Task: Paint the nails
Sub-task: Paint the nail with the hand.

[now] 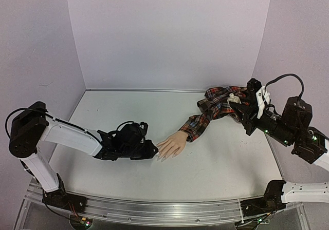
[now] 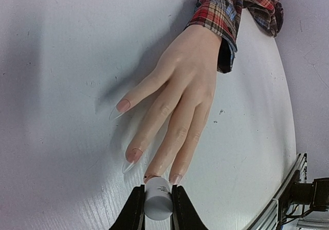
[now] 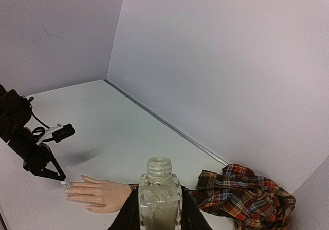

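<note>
A skin-coloured mannequin hand (image 1: 172, 144) with a red plaid sleeve (image 1: 216, 107) lies palm down mid-table; it also shows in the left wrist view (image 2: 180, 96) and the right wrist view (image 3: 97, 194). Its pale nails (image 2: 134, 154) point toward my left gripper (image 2: 157, 204), which is shut on a white cap (image 2: 157, 199) that sits right at the middle fingertip and hides that nail. The brush under the cap is hidden. My right gripper (image 3: 159, 214) is shut on an open clear bottle (image 3: 160, 194), held upright above the sleeve at the right (image 1: 237, 100).
The plaid shirt is bunched in a heap (image 3: 252, 196) near the back right wall. White walls enclose the table on three sides. A metal rail (image 1: 154, 209) runs along the near edge.
</note>
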Robot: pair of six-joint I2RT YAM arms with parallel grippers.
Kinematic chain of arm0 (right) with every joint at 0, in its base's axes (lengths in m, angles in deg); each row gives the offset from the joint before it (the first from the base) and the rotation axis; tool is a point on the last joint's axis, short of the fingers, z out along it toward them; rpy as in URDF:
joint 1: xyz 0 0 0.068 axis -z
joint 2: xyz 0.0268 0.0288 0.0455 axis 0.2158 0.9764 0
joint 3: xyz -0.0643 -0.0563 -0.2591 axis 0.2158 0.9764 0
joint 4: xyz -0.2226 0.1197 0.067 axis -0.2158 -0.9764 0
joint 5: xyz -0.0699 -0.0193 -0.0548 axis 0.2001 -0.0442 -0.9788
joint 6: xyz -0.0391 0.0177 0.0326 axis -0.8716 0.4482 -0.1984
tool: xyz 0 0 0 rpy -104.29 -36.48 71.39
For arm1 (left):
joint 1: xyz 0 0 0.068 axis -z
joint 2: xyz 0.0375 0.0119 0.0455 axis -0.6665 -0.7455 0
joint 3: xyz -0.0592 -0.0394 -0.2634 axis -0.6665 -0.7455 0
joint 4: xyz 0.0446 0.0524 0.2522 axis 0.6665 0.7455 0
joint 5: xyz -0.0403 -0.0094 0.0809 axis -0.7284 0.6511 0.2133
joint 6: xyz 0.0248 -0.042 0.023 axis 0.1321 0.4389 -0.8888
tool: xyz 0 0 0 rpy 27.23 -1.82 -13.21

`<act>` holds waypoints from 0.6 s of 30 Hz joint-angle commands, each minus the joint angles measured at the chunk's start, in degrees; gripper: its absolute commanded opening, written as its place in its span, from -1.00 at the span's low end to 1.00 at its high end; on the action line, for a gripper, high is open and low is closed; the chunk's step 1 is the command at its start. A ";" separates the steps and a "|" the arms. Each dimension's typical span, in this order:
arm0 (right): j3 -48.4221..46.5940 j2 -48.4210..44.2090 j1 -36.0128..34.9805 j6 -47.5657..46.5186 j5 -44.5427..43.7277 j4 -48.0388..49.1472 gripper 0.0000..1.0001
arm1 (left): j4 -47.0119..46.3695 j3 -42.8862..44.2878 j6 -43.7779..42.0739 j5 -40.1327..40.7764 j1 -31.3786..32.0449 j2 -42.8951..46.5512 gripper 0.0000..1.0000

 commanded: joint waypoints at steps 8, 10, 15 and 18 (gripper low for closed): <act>-0.69 -0.41 -0.14 -0.13 0.54 1.00 -1.00 | 1.80 0.41 -0.32 1.19 -0.31 1.82 -1.00; -0.66 -0.39 -0.17 -0.13 0.43 1.00 -1.00 | 1.82 0.48 -0.39 1.27 -0.31 1.82 -1.00; -0.72 -0.24 -0.18 -0.13 0.55 1.00 -1.00 | 2.04 0.89 -1.04 1.48 -0.31 1.69 -1.00; -0.74 -0.18 -0.16 -0.14 0.60 1.00 -1.00 | 2.13 1.22 -1.45 1.49 -0.31 1.52 -1.00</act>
